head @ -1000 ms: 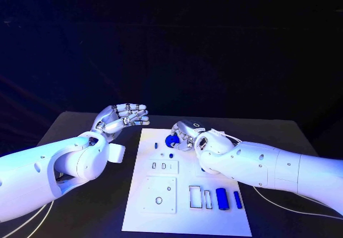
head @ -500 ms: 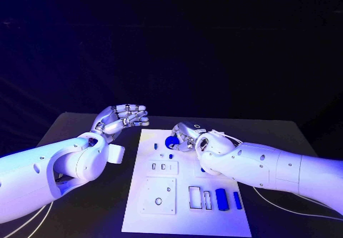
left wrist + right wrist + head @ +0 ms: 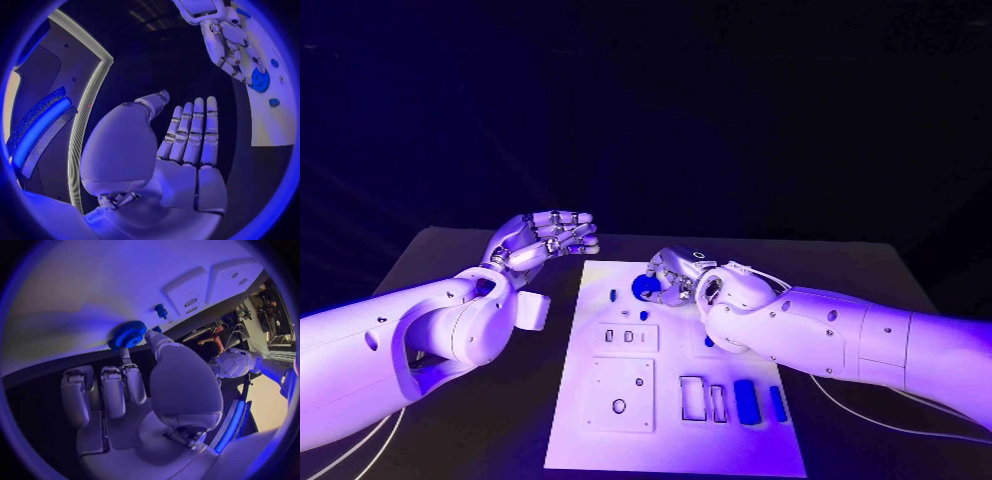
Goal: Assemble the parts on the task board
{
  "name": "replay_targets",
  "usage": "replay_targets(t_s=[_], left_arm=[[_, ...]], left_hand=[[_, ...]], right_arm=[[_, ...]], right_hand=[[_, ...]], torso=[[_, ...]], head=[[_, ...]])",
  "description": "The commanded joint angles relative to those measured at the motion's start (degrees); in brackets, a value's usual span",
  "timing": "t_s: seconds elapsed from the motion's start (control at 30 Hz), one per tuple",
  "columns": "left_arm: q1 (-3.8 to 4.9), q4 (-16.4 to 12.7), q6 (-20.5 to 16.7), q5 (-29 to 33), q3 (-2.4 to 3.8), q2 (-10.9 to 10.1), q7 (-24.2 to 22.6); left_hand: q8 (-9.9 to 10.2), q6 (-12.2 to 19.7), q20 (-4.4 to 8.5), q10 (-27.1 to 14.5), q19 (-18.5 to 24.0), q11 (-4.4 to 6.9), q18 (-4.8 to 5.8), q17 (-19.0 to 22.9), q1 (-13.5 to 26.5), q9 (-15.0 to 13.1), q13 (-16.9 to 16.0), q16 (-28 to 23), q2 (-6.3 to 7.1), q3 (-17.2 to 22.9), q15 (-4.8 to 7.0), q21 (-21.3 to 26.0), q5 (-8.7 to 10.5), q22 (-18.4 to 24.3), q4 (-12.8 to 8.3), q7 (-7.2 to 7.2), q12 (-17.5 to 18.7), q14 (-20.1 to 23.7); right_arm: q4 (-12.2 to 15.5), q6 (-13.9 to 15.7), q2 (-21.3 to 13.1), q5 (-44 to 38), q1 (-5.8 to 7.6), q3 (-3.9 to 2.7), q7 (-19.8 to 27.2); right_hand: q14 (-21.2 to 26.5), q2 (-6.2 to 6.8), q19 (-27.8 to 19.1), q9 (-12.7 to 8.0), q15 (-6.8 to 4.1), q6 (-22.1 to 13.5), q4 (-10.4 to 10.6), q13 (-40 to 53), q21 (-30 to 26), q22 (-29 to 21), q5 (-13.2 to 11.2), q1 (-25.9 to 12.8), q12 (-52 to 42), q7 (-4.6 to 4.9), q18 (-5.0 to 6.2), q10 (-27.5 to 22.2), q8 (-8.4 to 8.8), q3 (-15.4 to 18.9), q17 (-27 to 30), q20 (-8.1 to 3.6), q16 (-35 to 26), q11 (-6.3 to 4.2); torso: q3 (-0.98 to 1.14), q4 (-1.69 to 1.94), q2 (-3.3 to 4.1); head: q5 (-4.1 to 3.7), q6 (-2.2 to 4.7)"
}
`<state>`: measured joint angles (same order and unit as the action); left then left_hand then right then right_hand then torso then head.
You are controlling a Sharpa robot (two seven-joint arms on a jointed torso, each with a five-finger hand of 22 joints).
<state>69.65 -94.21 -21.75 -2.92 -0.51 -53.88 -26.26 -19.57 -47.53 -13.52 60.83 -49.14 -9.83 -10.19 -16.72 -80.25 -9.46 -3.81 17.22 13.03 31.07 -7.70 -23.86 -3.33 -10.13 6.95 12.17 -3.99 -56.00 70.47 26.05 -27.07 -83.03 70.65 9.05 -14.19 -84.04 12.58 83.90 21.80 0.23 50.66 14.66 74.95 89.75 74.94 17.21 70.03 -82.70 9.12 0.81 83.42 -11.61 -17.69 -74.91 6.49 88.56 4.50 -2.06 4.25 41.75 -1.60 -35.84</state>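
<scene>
Overhead, one white task board (image 3: pixel 678 440) lay lengthwise on the black bench (image 3: pixel 877 270), between the two white arms. The right hand (image 3: pixel 678 277) rested at the far end of the board and pinched one blue gear (image 3: pixel 646 287) between thumb and a fingertip; the right wrist view showed the same gear (image 3: pixel 128 334) gripped at its toothed rim, close against the board surface, with the other fingers (image 3: pixel 103 392) curled beside it. The left hand (image 3: pixel 545 238) hovered off the board's far left corner, above the bench, holding nothing, its fingers extended side by side and the thumb apart, as the left wrist view (image 3: pixel 187 145) confirmed.

Parts counted on the board: two blue bars (image 3: pixel 746 403) lying side by side near the front right corner, one small blue peg (image 3: pixel 615 295) standing near the left edge just beside the gear, another small blue piece just in front of the gear, and one further blue piece (image 3: pixel 710 342) partly hidden under the right forearm. Two raised white blocks (image 3: pixel 620 393) sat on the board's left half, one behind the other.
</scene>
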Motion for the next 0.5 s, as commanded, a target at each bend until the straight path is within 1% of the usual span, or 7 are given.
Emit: replay_targets(t_s=[0.03, 0.4, 0.5], left_arm=[[0.09, -0.2, 0.8, 0.1, 0.05, 0.0, -0.3], [0.09, -0.2, 0.8, 0.1, 0.05, -0.1, -0.3], [0.09, -0.1, 0.8, 0.1, 0.05, -0.1, -0.3]], left_hand=[[0.3, 0.3, -0.03, 0.1, 0.0, -0.35, -0.17, -0.1, 0.1, -0.1, -0.1, -0.2, -0.49, -0.1, 0.1, -0.2, 0.23, -0.1, -0.2, 1.28, 0.2, 0.5], [0.3, 0.3, -0.03, 0.1, 0.0, -0.35, -0.17, -0.1, 0.1, -0.1, -0.1, -0.2, -0.49, -0.1, 0.1, -0.2, 0.23, -0.1, -0.2, 1.28, 0.2, 0.5], [0.3, 0.3, -0.03, 0.1, 0.0, -0.35, -0.17, -0.1, 0.1, -0.1, -0.1, -0.2, -0.49, -0.1, 0.1, -0.2, 0.23, -0.1, -0.2, 1.28, 0.2, 0.5]], right_arm=[[-0.1, -2.5, -0.3, 0.4, -0.26, 0.2, -0.3], [0.9, -2.3, -1.3, 0.4, -0.28, 0.21, -0.5], [1.1, -2.3, -1.6, 0.4, -0.28, 0.22, -0.6]], right_hand=[[-5.1, -0.4, 6.1, 0.1, 0.2, 0.4, 0.4, 7.7, 0.3, 15.1, 0.3, -0.2, -0.2, 0.01, -0.81, 0.5, -0.1, 0.1, -10.8, 0.19, 0.2, -0.08], [-5.1, -0.47, 6.1, 0.1, 0.18, 0.4, 0.4, 7.8, 0.3, 15.1, 0.3, -0.2, -0.3, -0.01, -0.81, 0.6, -0.09, 0.1, -10.8, 0.18, 0.2, -0.09], [-5.1, -0.5, 6.1, 0.1, 0.18, 0.4, 0.4, 7.8, 0.3, 15.1, 0.3, -0.2, -0.4, -0.01, -0.81, 0.6, -0.08, 0.1, -10.8, 0.18, 0.2, -0.09]], torso=[[-0.02, 0.08, -0.03], [0.0, 0.01, 0.01], [0.0, 0.04, 0.02]], head=[[-0.03, 0.02], [0.03, -0.02], [0.02, -0.02]])
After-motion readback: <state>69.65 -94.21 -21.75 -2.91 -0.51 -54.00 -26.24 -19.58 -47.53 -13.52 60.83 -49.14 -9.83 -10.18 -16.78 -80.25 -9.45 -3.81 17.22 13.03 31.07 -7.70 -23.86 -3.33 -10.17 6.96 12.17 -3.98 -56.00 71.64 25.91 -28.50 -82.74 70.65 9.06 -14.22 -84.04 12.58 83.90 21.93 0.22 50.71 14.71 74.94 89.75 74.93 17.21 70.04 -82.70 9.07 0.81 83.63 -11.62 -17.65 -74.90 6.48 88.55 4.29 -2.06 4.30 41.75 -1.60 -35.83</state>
